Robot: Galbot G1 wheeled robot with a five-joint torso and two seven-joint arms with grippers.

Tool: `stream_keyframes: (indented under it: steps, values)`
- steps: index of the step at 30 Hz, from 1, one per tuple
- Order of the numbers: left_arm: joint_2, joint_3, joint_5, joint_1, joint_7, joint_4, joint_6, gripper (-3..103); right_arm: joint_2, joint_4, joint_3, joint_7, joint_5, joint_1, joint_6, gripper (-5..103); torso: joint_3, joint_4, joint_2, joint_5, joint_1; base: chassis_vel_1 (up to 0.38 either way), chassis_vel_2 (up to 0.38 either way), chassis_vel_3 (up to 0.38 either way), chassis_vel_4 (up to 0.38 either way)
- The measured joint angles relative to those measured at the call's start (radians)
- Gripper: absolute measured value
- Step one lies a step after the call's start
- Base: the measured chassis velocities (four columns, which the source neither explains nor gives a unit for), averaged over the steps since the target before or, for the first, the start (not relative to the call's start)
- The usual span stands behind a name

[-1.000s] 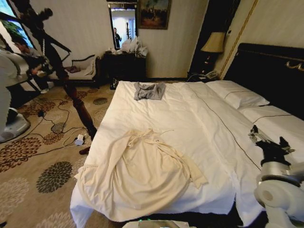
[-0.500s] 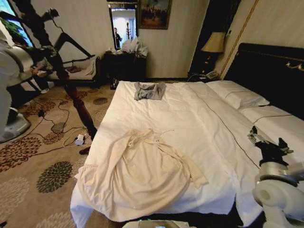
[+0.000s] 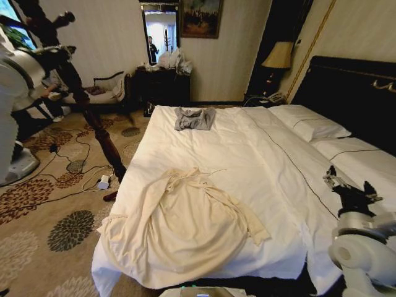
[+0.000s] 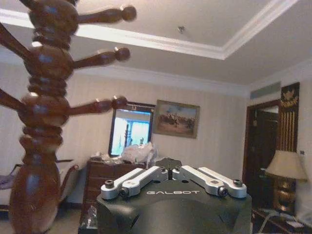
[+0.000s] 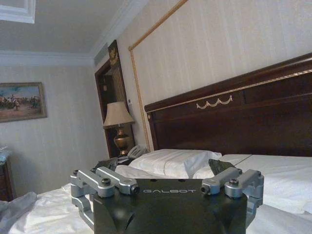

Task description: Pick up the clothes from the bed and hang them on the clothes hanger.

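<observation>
Shirt: I see the cream long-sleeved shirt spread at lower centre, on the white-sheeted bed.
Left gripper: fingers closed, empty, beside the dark turned-wood coat stand.
Right gripper: lower right, fingers wide.

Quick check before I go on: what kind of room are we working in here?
Most likely a hotel bedroom: a wide white bed with a tall dark headboard, a bedside lamp with a phone below it, and patterned carpet.
</observation>
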Motion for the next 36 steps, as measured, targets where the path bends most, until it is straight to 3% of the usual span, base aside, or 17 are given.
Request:
stream_keyframes:
  steps: [5,10,11,13,15,16,18,20,23,25,29,31,33,34,36]
  values:
    - [0.005,-0.076,-0.016,0.157,-0.029,-0.089,0.025,0,0.012,-0.006,-0.013,0.001,-0.012,0.003,0.005,100,0.000,-0.0008,0.000,-0.0003,0.000,0.000,0.000,0.000,0.000]
    - [0.006,-0.256,0.056,0.594,-0.100,-0.246,0.069,0,0.016,-0.024,-0.019,0.003,-0.030,-0.011,0.024,100,0.000,0.0002,0.000,-0.0016,0.000,0.000,0.000,0.000,0.000]
    - [0.006,-0.256,0.056,0.594,-0.100,-0.246,0.069,0,0.016,-0.024,-0.019,0.003,-0.030,-0.011,0.024,100,0.000,0.0002,0.000,-0.0016,0.000,0.000,0.000,0.000,0.000]
    - [-0.020,-0.330,0.079,0.784,-0.132,-0.302,0.096,0,0.017,-0.033,-0.026,0.005,-0.035,-0.009,0.027,100,0.000,0.0000,0.000,-0.0002,0.000,0.000,0.000,0.000,0.000]
    - [-0.060,-0.354,0.172,0.930,-0.135,-0.313,0.100,11,0.019,-0.042,-0.041,0.008,-0.044,-0.002,0.027,100,0.000,0.0003,0.000,-0.0011,0.000,0.000,0.000,0.000,0.000]
    - [-0.060,-0.354,0.172,0.930,-0.135,-0.313,0.100,11,0.019,-0.042,-0.041,0.008,-0.044,-0.002,0.027,100,0.000,0.0003,0.000,-0.0011,0.000,0.000,0.000,0.000,0.000]
    - [-0.098,-0.337,0.259,0.998,-0.134,-0.303,0.100,22,0.025,-0.052,-0.060,0.009,-0.060,0.006,0.028,100,0.000,0.0005,0.000,-0.0006,0.000,0.000,0.000,0.000,0.000]
    - [-0.116,-0.313,0.306,1.010,-0.132,-0.291,0.100,22,0.029,-0.056,-0.069,0.010,-0.068,0.009,0.028,100,0.000,0.0006,0.000,-0.0005,0.000,0.000,0.000,0.000,0.000]
    - [-0.156,-0.195,0.482,0.975,-0.134,-0.217,0.103,38,0.053,-0.071,-0.101,0.010,-0.102,0.013,0.035,100,0.000,-0.0003,0.000,-0.0003,0.000,0.000,0.000,0.000,0.000]
    - [-0.164,-0.156,0.512,0.950,-0.140,-0.196,0.110,43,0.060,-0.071,-0.107,0.010,-0.108,0.013,0.037,100,0.000,-0.0004,0.000,-0.0001,0.000,0.000,0.000,0.000,0.000]
    - [-0.220,0.056,0.681,0.804,-0.168,-0.067,0.126,60,0.081,-0.079,-0.124,0.010,-0.126,0.015,0.045,100,0.000,0.0002,0.000,-0.0004,0.000,0.000,0.000,0.000,0.000]
    - [-0.242,0.097,0.719,0.771,-0.172,-0.037,0.125,66,0.085,-0.082,-0.126,0.010,-0.129,0.017,0.048,100,0.000,-0.0004,0.000,-0.0006,0.000,0.000,0.000,0.000,0.000]
    - [-0.310,0.167,0.775,0.702,-0.193,0.037,0.124,72,0.090,-0.087,-0.128,0.010,-0.133,0.020,0.050,100,0.000,-0.0004,0.000,-0.0001,0.000,0.000,0.000,0.000,0.000]
    - [-0.354,0.194,0.788,0.669,-0.204,0.080,0.124,82,0.092,-0.088,-0.128,0.010,-0.134,0.021,0.051,100,0.000,-0.0004,0.000,-0.0002,0.000,0.000,0.000,0.000,0.000]
    - [-0.386,0.209,0.794,0.644,-0.209,0.121,0.124,82,0.093,-0.090,-0.127,0.010,-0.134,0.021,0.052,100,0.000,-0.0007,0.000,-0.0006,0.000,0.000,0.000,0.000,0.000]
